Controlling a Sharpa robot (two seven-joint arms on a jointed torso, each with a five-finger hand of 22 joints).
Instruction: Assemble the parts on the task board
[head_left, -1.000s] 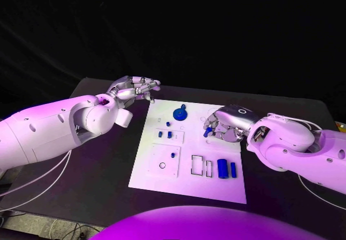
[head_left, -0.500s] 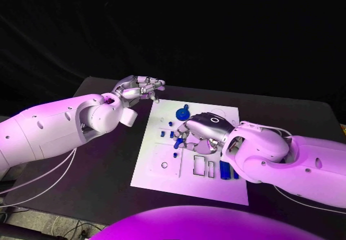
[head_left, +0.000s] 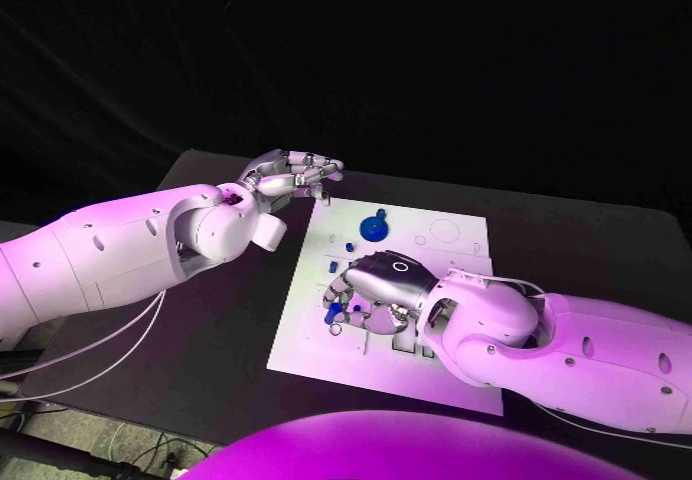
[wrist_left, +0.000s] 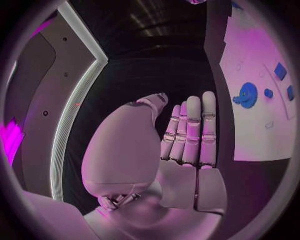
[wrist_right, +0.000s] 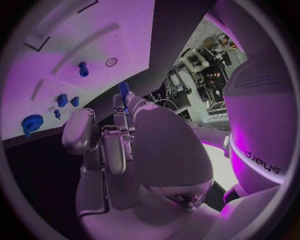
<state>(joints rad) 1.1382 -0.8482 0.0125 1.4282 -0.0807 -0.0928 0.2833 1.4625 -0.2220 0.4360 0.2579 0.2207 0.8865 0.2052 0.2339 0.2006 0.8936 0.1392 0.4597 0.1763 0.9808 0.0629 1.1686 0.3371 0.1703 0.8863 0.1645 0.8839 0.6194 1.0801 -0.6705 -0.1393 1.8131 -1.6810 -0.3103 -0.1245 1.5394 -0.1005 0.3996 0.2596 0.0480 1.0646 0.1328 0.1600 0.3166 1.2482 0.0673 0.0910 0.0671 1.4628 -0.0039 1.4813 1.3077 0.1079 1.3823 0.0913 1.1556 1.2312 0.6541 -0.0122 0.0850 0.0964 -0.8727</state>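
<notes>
The white task board (head_left: 450, 238) lies in the middle of the black table. A blue gear (head_left: 375, 230) stands near its far edge, with a small blue part (head_left: 351, 245) just beside it. My right hand (head_left: 378, 290) hovers well above the board's left half and pinches a small blue part (head_left: 335, 315) at its fingertips; the right wrist view shows that held part (wrist_right: 124, 90) over the board (wrist_right: 94, 30). My left hand (head_left: 296, 172) is held above the table just past the board's far left corner. Its fingers (wrist_left: 190, 130) are partly curled and hold nothing.
The right wrist view has the blue gear (wrist_right: 31, 122), two small blue blocks (wrist_right: 62, 100), a blue peg (wrist_right: 83, 69) and a round hole (wrist_right: 111, 62) on the board. My right forearm (head_left: 577, 345) covers the board's near right part. Bare black table (head_left: 216, 330) lies left of the board.
My right hand has carried the small blue part from the board's right side across to its left half, nearer to me. The left hand has stayed near the far left corner.
</notes>
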